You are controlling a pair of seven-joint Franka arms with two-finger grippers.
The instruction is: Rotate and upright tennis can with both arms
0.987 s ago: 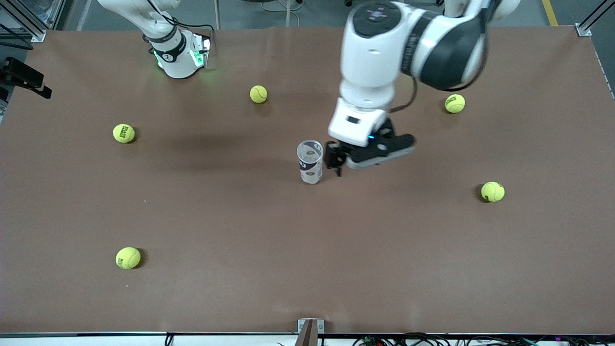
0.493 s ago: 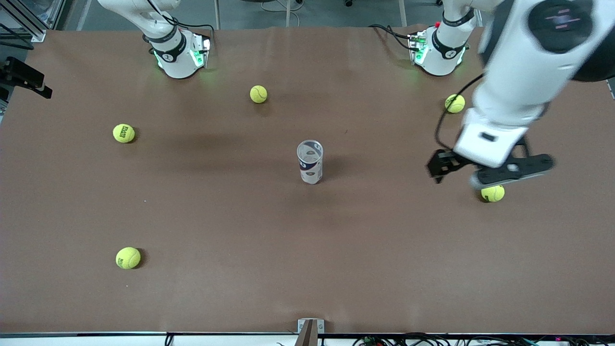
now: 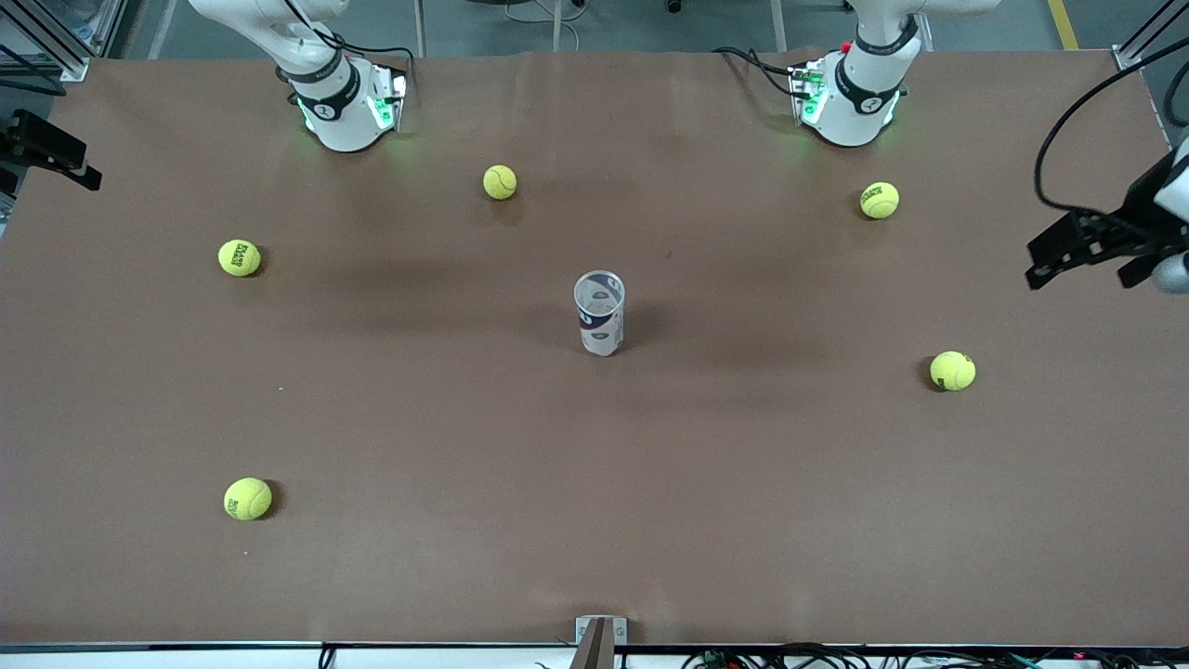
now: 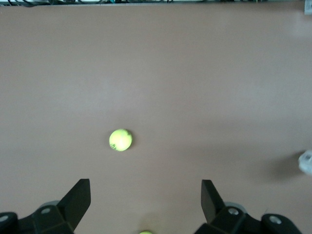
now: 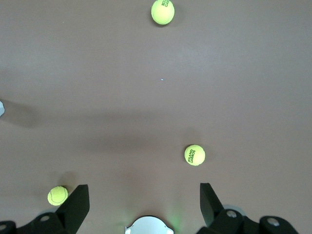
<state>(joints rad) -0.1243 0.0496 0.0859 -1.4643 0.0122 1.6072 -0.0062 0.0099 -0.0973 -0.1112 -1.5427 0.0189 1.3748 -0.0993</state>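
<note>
Front view: tennis can (image 3: pixel 600 312) upright mid-table; left end effector (image 3: pixel 1082 246) wide, empty; right end effector (image 5: pixel 141 204) wide, empty

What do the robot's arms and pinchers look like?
Both arms are glossy white with black bands at the joints, green lights at their bases and thin black cables. The left end effector is black and blocky. Each has two dark, wedge-shaped fingers, as on the right end effector.
</note>
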